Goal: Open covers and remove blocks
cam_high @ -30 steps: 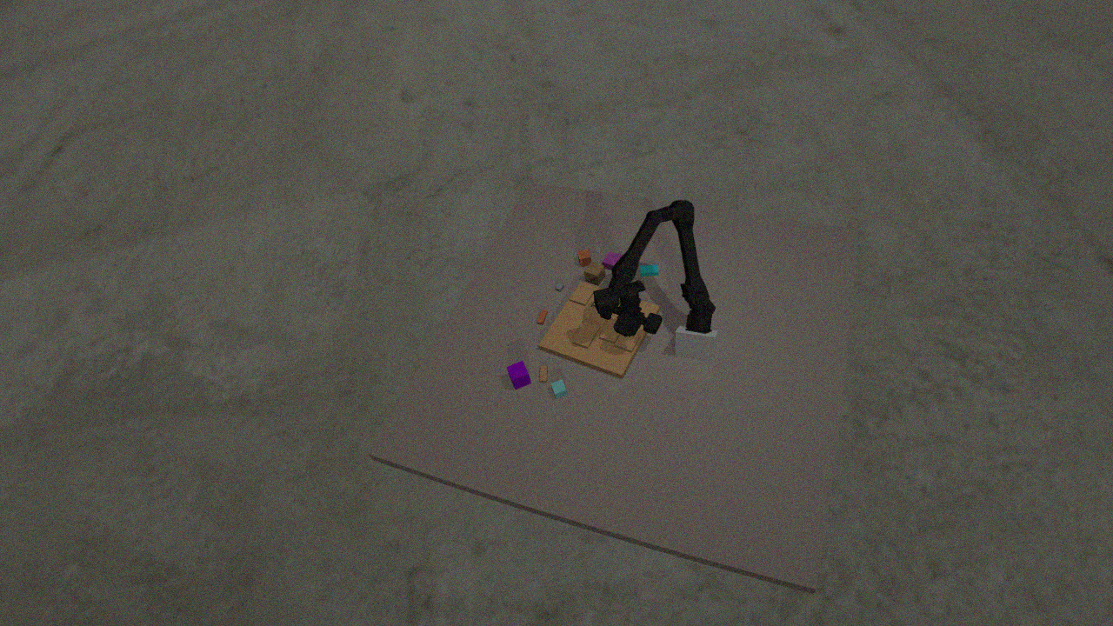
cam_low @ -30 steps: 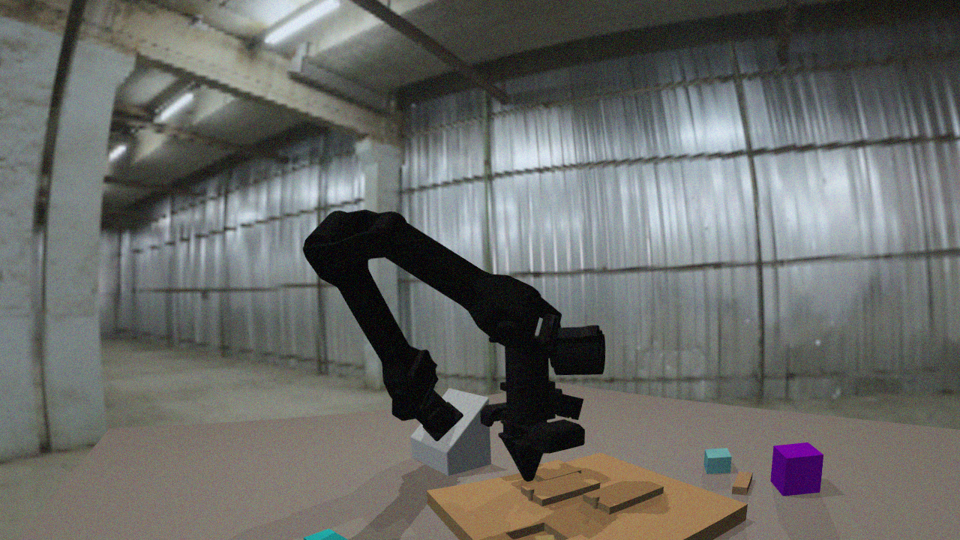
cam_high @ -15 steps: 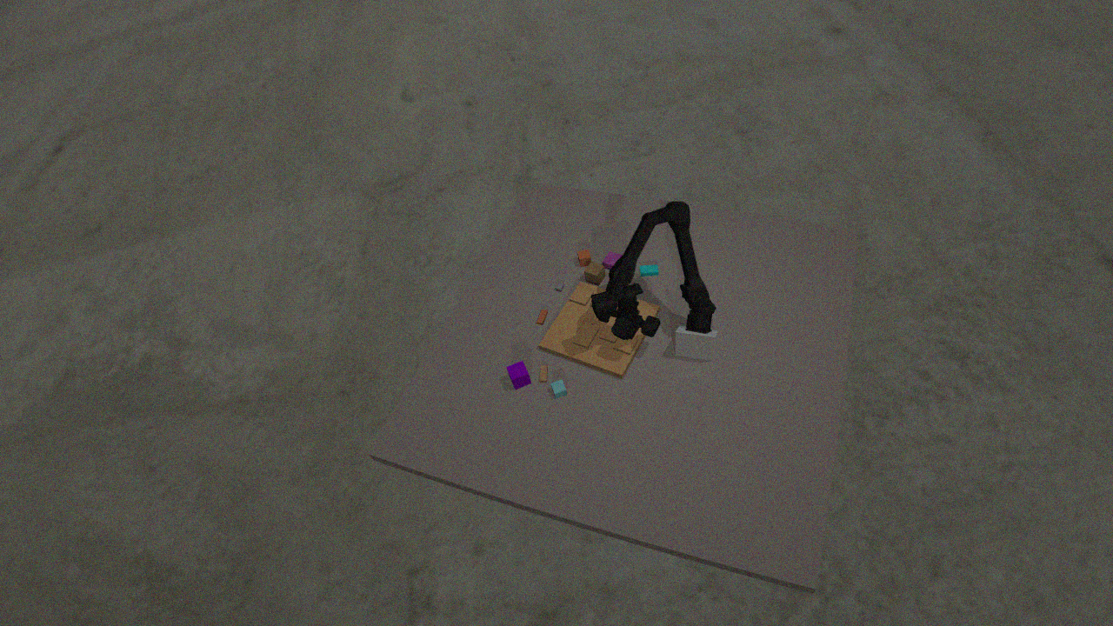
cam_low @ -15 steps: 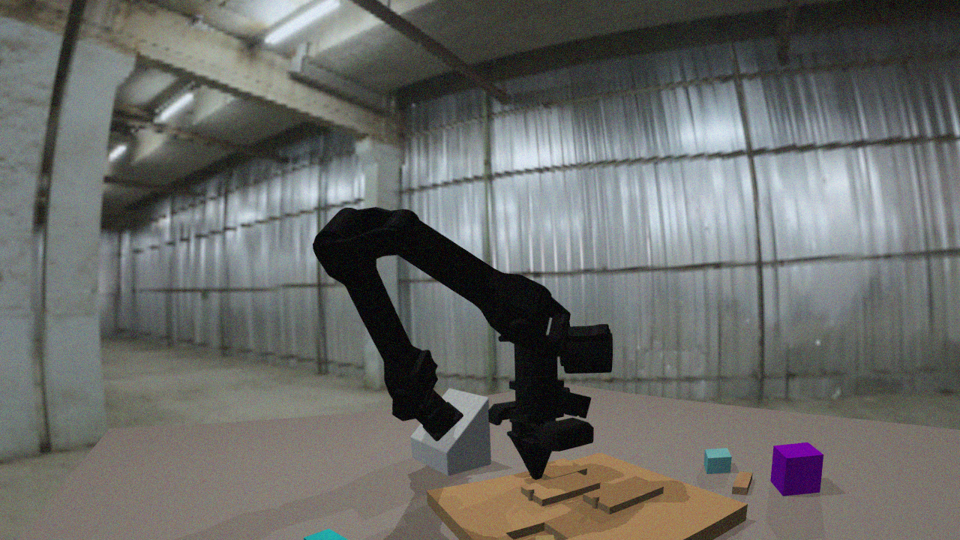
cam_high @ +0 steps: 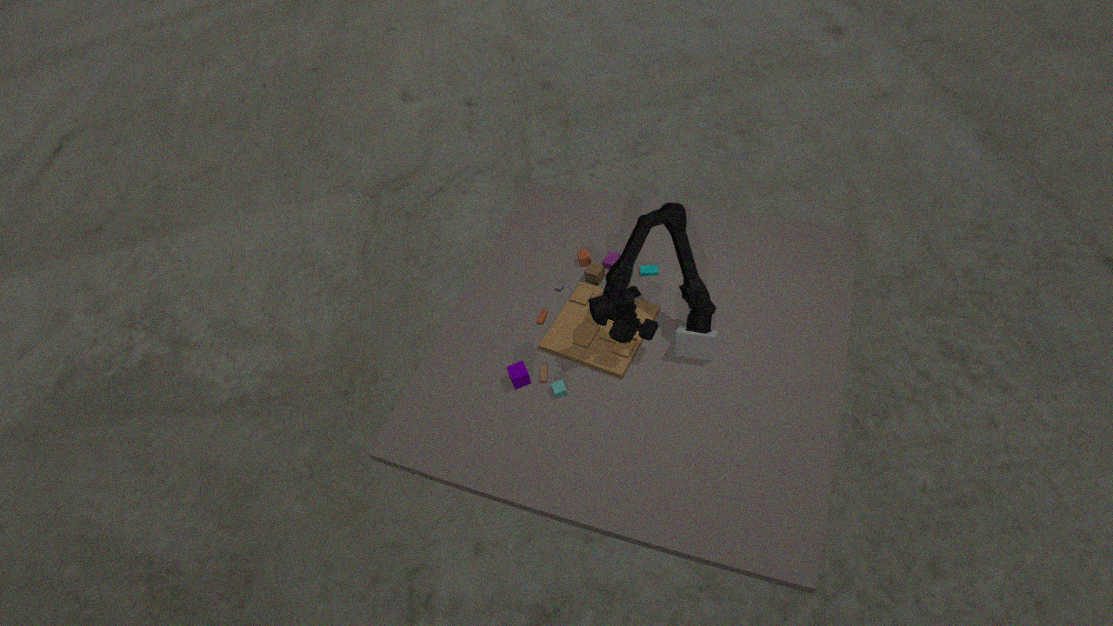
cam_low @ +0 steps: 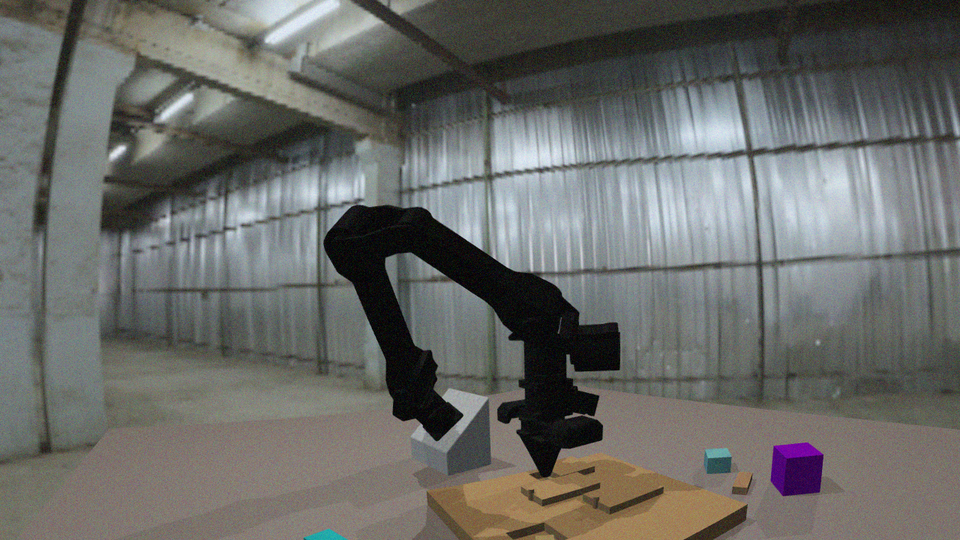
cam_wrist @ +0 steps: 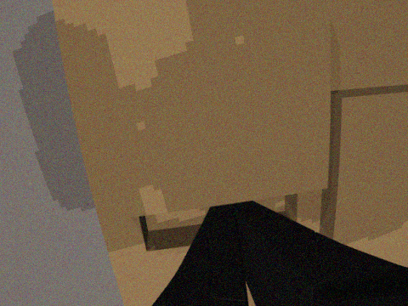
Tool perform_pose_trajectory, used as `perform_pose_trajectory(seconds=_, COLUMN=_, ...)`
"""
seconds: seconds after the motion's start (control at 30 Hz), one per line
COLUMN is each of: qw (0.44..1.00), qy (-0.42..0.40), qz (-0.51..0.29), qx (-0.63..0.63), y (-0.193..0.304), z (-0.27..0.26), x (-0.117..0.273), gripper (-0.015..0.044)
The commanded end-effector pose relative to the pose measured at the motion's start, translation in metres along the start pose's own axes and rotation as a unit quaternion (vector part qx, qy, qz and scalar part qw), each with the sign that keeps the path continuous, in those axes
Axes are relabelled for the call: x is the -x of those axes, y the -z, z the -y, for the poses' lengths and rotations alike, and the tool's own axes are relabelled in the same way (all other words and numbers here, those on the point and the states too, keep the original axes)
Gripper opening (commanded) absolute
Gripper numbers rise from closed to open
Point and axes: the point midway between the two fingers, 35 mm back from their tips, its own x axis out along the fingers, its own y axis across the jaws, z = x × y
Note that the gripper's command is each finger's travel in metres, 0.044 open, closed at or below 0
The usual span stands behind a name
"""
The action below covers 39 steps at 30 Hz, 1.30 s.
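Note:
The wooden puzzle board [cam_high: 562, 325] [cam_low: 697, 505] [cam_wrist: 136, 276] lies on the table, partly hidden by the arm in the top view. Raised wooden covers show on it: one [cam_low: 567, 488] in the middle, one [cam_low: 631, 491] to its right, one behind under the fingertips, and one [cam_high: 582, 296] at the board's near side. Which are open is unclear. My gripper [cam_low: 545, 474] [cam_wrist: 228, 211] is shut and empty, its tip down at the board by the rear and middle covers. No block is seen in a well. I cannot tell which loose pieces are the puzzle's blocks.
Around the board lie a purple cube [cam_high: 519, 375] [cam_low: 796, 469], pale teal cube [cam_high: 558, 388] [cam_low: 717, 461], tan piece [cam_high: 543, 373] [cam_low: 742, 482], orange pieces [cam_high: 542, 316] [cam_high: 583, 258], brown cube [cam_high: 594, 273], magenta block [cam_high: 610, 261] and teal block [cam_high: 649, 270] [cam_low: 325, 535]. A grey wedge [cam_high: 695, 344] [cam_low: 469, 437] is by the arm base.

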Motion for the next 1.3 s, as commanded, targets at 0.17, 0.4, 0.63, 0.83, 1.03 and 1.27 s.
perform_pose_trajectory(seconds=0.17, qw=1.000, qy=0.000, qz=0.003, qx=-0.003, y=-0.012, z=0.001, x=0.001, gripper=0.0000)
perform_pose_trajectory(seconds=0.4, qw=1.000, qy=0.000, qz=0.004, qx=-0.003, y=-0.019, z=0.001, x=0.001, gripper=0.0000)
perform_pose_trajectory(seconds=0.63, qw=1.000, qy=0.000, qz=0.004, qx=-0.004, y=-0.026, z=0.001, x=0.001, gripper=0.0000)
perform_pose_trajectory(seconds=0.83, qw=1.000, qy=0.001, qz=0.004, qx=-0.004, y=-0.032, z=0.001, x=0.001, gripper=0.0000)
perform_pose_trajectory(seconds=1.03, qw=1.000, qy=0.001, qz=0.004, qx=-0.004, y=-0.038, z=0.000, x=0.000, gripper=0.0000)
perform_pose_trajectory(seconds=1.27, qw=1.000, qy=0.001, qz=0.003, qx=-0.004, y=-0.045, z=-0.001, x=0.000, gripper=0.0000)
